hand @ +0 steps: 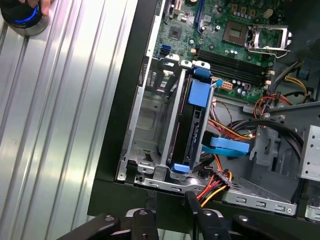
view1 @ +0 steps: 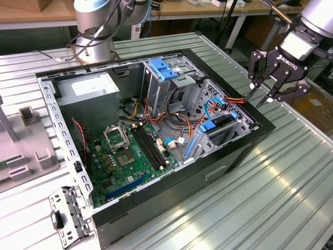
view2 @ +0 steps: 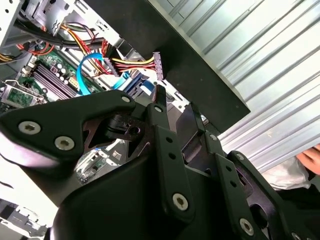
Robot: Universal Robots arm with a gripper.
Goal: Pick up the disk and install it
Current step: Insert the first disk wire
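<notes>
Jaws: part open, empty, near the case (view1: 263, 129) rim.
Disk (hand: 192, 132): on edge in the bay, between blue rails.
Care: keep your jaws square to it, clear of the cables (hand: 220, 185).

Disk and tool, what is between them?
In the exterior view, red-and-yellow wires and the case's black rim lie between the open tool and the disk.
</notes>
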